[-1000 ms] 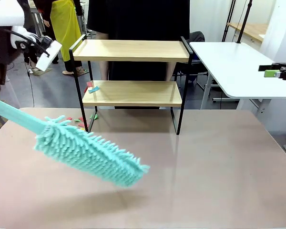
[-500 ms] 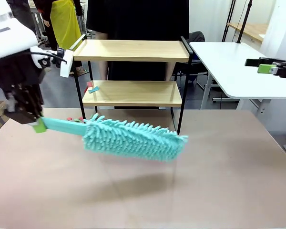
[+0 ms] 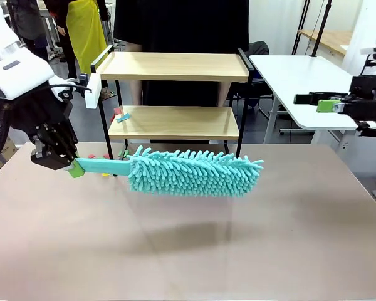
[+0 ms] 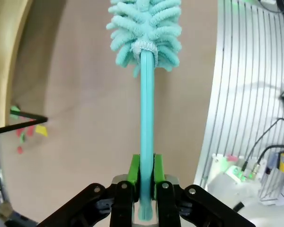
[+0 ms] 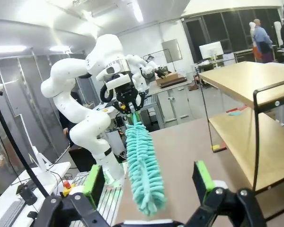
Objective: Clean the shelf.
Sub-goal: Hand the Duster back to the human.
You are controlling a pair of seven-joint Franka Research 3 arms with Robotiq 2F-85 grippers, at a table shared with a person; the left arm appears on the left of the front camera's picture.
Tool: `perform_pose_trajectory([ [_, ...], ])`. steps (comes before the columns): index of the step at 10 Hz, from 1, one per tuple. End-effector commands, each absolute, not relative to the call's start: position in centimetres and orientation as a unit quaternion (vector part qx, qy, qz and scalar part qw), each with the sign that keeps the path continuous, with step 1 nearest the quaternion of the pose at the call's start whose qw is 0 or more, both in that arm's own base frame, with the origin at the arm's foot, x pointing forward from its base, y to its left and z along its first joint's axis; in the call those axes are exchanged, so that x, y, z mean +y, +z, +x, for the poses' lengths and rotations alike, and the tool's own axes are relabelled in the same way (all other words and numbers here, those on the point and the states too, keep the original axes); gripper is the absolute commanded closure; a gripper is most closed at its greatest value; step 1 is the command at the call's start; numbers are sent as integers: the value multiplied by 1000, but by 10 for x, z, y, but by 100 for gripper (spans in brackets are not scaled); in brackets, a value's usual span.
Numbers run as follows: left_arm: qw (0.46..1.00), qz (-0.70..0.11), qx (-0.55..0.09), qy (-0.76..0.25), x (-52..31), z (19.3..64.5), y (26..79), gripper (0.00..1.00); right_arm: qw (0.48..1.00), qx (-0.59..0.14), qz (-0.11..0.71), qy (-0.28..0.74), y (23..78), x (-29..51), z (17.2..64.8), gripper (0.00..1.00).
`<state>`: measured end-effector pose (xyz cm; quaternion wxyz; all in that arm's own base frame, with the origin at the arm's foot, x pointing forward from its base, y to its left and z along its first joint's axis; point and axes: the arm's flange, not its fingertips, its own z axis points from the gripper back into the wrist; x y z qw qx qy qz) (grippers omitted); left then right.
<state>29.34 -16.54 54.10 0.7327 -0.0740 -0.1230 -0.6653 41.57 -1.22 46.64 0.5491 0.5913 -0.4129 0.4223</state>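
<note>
The shelf [image 3: 175, 66] stands at the table's far middle, two wooden boards in a black frame; its boards also show in the right wrist view [image 5: 241, 127]. My left gripper [image 3: 72, 168] is shut on the handle of a teal fluffy duster [image 3: 194, 172], held level just in front of the lower board. In the left wrist view the green pads [image 4: 134, 169] clamp the duster's handle [image 4: 147, 118], and my left gripper [image 4: 146, 177] points down across it. My right gripper [image 3: 319, 101] hangs open at the right, above the white side table, with nothing between its fingers; the right wrist view shows it [image 5: 149, 187] facing the duster [image 5: 142, 170].
Small coloured scraps [image 3: 121, 115] lie on the lower board's left end, and more [image 3: 100, 157] on the table by the left front leg. A person in black [image 3: 182, 25] stands behind the shelf. A white table [image 3: 307, 81] is at the right.
My left arm swung the duster to the right, from tilted down over the near left table to level before the shelf. The right gripper slid left, farther into view.
</note>
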Motion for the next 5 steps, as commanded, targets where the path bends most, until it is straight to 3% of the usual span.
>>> perform_pose_trajectory([
  [1, 730, -77, -129, -667, -165, 295, 540, 86, 547, -406, 596, 426, 465, -5, 415, 0],
  [2, 775, -107, -123, -611, -168, 311, 531, 86, 572, -441, 528, 447, 459, 8, 394, 0],
  [5, 731, -167, -165, -640, -178, 344, 500, 86, 564, -524, 417, 483, 439, 44, 364, 0],
])
